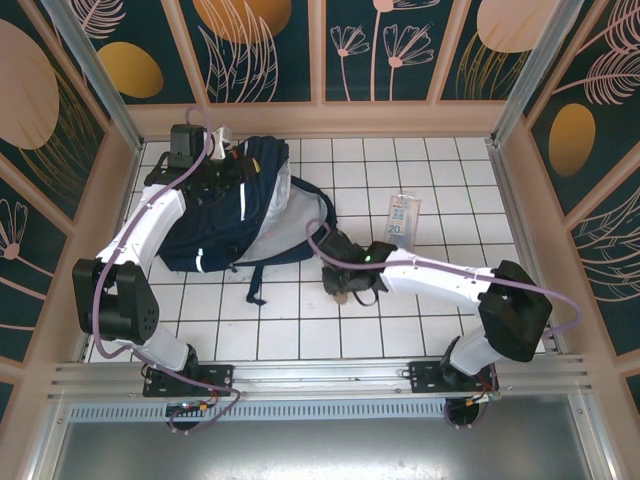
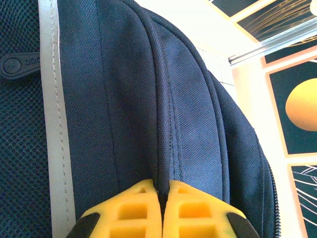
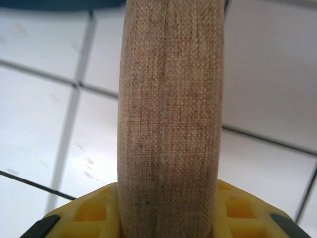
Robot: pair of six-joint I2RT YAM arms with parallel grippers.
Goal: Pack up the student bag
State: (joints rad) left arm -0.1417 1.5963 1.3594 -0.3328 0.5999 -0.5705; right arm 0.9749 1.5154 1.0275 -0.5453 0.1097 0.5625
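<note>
The student bag (image 1: pixel 240 215) lies toward the table's (image 1: pixel 430 320) far-left corner; soft and floppy, I judge, best taken by a seam; left gripper (image 2: pixel 162 201) pinches one such ridge tight; right gripper (image 3: pixel 168 208) clamps a brown fabric pouch (image 3: pixel 168 109).

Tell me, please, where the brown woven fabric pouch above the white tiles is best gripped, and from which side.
Grip the brown woven fabric pouch across its thin width, coming from above. It seems to be held on edge above the white tiled table, so its narrow seamed side fits between the fingers. The right gripper holds it this way, with one finger on each broad face.
</note>
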